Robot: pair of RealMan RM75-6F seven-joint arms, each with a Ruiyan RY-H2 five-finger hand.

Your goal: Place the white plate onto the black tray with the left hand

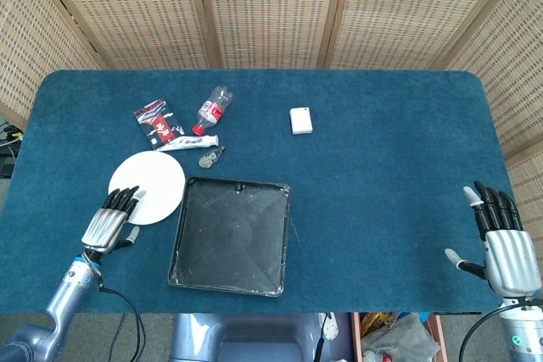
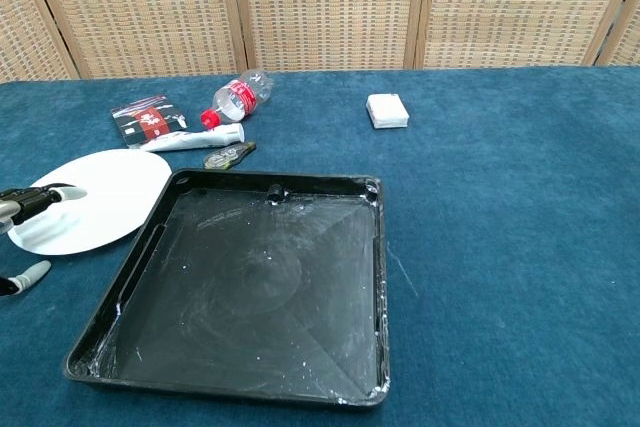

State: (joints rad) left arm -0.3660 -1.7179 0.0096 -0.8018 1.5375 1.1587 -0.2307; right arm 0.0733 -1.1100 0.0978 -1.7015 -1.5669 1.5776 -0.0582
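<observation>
Left robot hand (image 1: 112, 219) is reaching in at the near-left of the tabletop (image 1: 382, 175), with its fingers stretched forward and its dark fingertips (image 1: 125, 199) lying over the near-left rim of the white plate (image 1: 151, 182). It is gripping nothing yet: the fingers are spread and extended, and the thumb is sticking out to the side, apart from the plate. In the chest view the fingers are showing over the plate's left edge, and whether it is actually touching the rim cannot be told. The approach from the outer side looks deliberate, since a grip on that edge would leave the plate free to travel rightward.

The white plate is lying flat on the tabletop, just ahead of the left robot hand and right beside the upper-left corner of the black tray (image 1: 231, 235); whether it is touching the tray is unclear. The black tray is sitting empty, so the placing is not yet done, and the distance to carry the plate looks short.

Behind the plate, a red-and-black packet (image 1: 155, 121), a tube (image 1: 187, 143) and a plastic bottle (image 1: 212, 109) are lying clustered well clear of the path to the tray. Further right a small white box (image 1: 300, 120) is sitting alone.

Right robot hand (image 1: 502, 243) is resting open at the near-right edge, fingers apart and holding nothing, far from the plate.
</observation>
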